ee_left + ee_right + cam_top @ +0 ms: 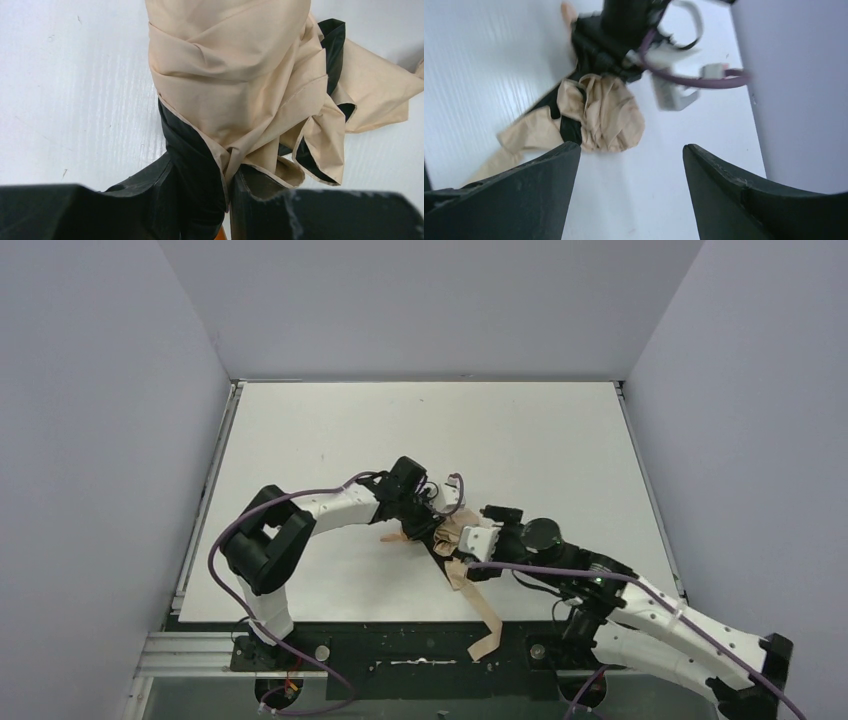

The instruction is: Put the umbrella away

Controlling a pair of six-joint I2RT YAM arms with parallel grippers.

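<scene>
The umbrella (449, 537) lies as a crumpled bundle of tan fabric with black lining in the near middle of the white table (520, 440). A long tan strip of it (487, 638) trails over the front edge. My left gripper (431, 517) comes at the bundle from the left. In the left wrist view it (227, 187) is shut on a fold of the umbrella's fabric (235, 65). My right gripper (479, 541) sits just right of the bundle. In the right wrist view it (630, 150) stands open and empty, with the umbrella (609, 115) just beyond its fingertips (566, 155). The umbrella's shaft is hidden, but its tan handle end sticks out to the left of my left gripper.
Grey walls (100, 440) close in the table on the left, the back and the right. A metal rail (200, 650) runs along the front edge by the arm bases. Purple cables (225, 560) loop off both arms. The left arm's wrist (624, 30) hangs over the bundle in the right wrist view.
</scene>
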